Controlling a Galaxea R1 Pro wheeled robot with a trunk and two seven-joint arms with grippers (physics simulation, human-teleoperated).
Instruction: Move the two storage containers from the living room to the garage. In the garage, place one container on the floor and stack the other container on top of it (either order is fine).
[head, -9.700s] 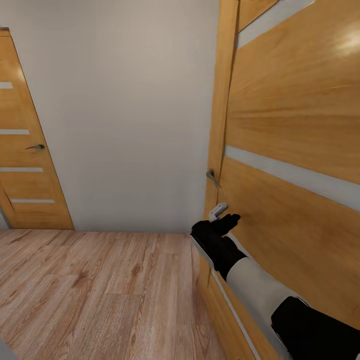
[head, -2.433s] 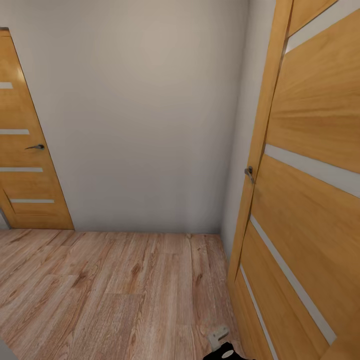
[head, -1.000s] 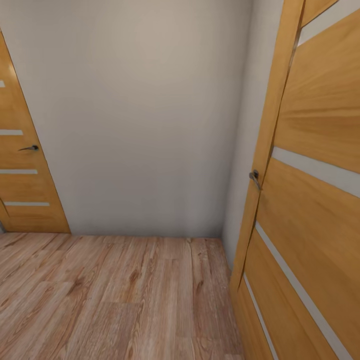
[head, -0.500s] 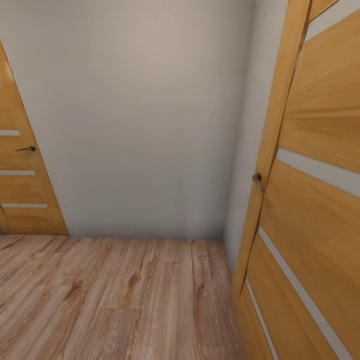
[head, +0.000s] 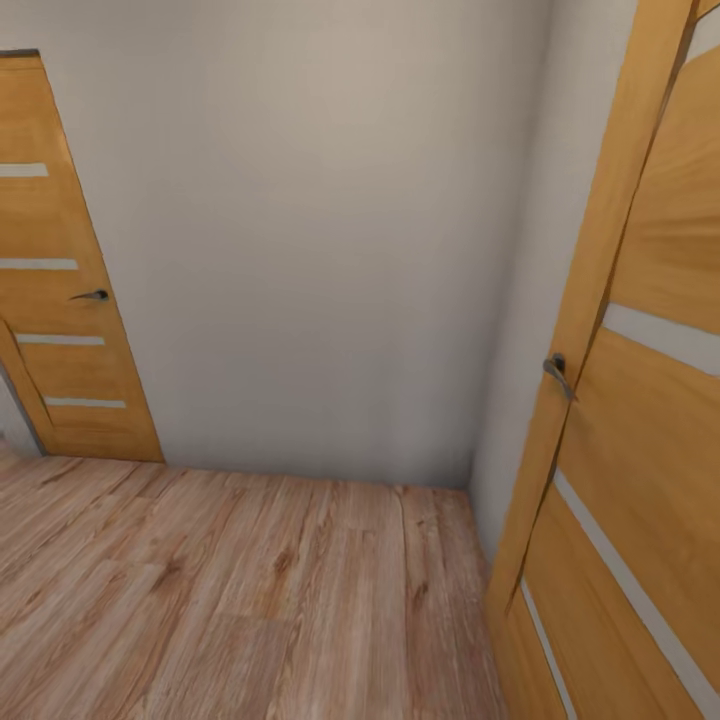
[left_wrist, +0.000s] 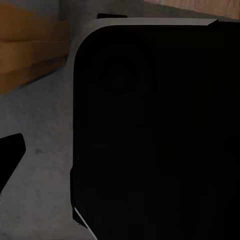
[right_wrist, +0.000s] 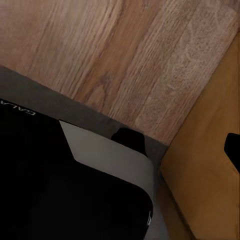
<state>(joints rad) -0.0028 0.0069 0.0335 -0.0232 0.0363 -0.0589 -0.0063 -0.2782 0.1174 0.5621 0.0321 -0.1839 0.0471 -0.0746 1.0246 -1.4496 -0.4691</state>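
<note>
The two storage containers and the garage are out of view. I am in a hallway with a light wood plank floor (head: 250, 590). In the right wrist view my right gripper (right_wrist: 181, 144) hangs low over the planks, its two dark fingertips (right_wrist: 129, 140) apart with nothing between them, next to an orange wooden door (right_wrist: 205, 190). In the left wrist view one dark fingertip (left_wrist: 10, 155) of the left gripper shows beside my black body (left_wrist: 155, 130); the other finger is lost against the black.
A plain grey-white wall (head: 320, 250) closes the hallway ahead. A shut wooden door (head: 60, 270) with a lever handle (head: 92, 295) stands at the left. At the right a wooden door (head: 650, 450) with a handle (head: 557, 372) stands ajar.
Earlier my right hand was at the right door's edge; it has since dropped out of the head view and that door has swung wider. The head view has shifted, bringing more of the left door in.
</note>
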